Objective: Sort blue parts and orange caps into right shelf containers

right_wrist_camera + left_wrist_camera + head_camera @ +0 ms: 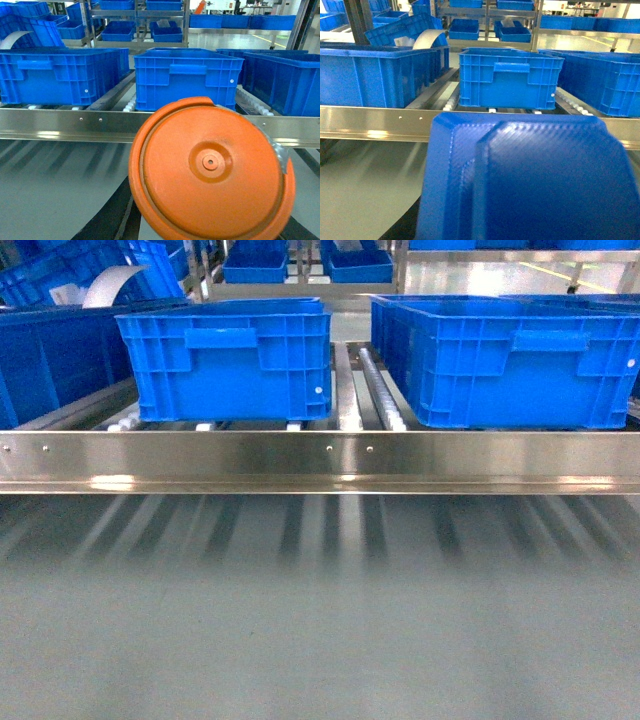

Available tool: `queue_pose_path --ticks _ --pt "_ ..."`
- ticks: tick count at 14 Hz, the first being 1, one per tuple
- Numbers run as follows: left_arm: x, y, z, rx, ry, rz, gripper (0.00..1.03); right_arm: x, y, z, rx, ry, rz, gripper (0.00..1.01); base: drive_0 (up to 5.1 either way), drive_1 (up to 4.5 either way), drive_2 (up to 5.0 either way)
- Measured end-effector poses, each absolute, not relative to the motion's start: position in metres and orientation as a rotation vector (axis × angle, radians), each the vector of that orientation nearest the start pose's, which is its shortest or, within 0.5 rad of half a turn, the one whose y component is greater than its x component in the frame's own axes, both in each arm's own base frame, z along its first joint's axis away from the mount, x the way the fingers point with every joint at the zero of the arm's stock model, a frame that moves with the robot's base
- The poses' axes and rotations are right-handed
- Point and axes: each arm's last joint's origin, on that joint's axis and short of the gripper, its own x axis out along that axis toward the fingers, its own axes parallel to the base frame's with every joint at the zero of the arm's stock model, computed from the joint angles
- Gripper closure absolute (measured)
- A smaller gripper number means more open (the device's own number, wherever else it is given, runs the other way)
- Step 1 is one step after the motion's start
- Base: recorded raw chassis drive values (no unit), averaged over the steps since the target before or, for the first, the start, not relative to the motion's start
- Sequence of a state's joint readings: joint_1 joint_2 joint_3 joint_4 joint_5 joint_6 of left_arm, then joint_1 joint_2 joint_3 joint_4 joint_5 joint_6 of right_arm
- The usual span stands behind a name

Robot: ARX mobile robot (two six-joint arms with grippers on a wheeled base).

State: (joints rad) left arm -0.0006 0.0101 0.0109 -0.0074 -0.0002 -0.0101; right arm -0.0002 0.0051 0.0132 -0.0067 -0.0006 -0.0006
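Note:
A blue part (530, 180) fills the lower half of the left wrist view. My left gripper (520, 220) is part open around it, and only a dark finger (400, 227) shows at its lower left edge. An orange cap (212, 167), flat face toward the camera, fills the lower right wrist view. My right gripper (210, 210) is part open around it, with a dark finger (107, 210) showing beside it. Ahead stands the shelf (320, 455) with white rollers (375, 390). Two blue containers sit on it, one left (225, 360) and one right (510, 360). Neither gripper appears in the head view.
Another blue bin (50, 360) sits on the shelf at far left, with a white curved sheet (115, 285) behind it. More racks with blue bins (300, 265) stand farther back. Grey floor (320, 620) lies in front of the shelf rail.

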Motion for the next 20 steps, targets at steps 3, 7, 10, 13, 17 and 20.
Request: queue_pose_path --ticks 3,7,10,13,17,20 --pt "0.0977 -0.0001 0.1657 -0.010 0.007 0.000 0.60 0.0972 0.0000 0.1670 -0.001 -0.002 0.000 0.58 0.0 0.00 0.0" --pt "0.0977 -0.0001 0.1656 -0.010 0.007 0.000 0.60 0.0972 0.0000 0.1669 -0.001 -0.001 0.000 0.58 0.0 0.00 0.0" --pt "0.0977 -0.0001 0.1657 -0.010 0.006 0.000 0.60 0.0972 0.0000 0.1672 -0.001 -0.004 0.000 0.58 -0.1 4.18 -4.3" --pt "0.0977 -0.0001 0.1657 -0.010 0.006 0.000 0.60 0.0972 0.0000 0.1671 -0.001 -0.003 0.000 0.58 -0.1 4.19 -4.3" --pt "0.0977 -0.0001 0.1656 -0.010 0.008 0.000 0.60 0.0972 0.0000 0.1672 -0.001 -0.004 0.000 0.58 -0.1 4.18 -4.3" --pt "0.0977 -0.0001 0.1661 -0.010 0.002 -0.001 0.60 0.0972 0.0000 0.1667 -0.001 0.001 0.000 0.58 0.0 4.25 -4.3"
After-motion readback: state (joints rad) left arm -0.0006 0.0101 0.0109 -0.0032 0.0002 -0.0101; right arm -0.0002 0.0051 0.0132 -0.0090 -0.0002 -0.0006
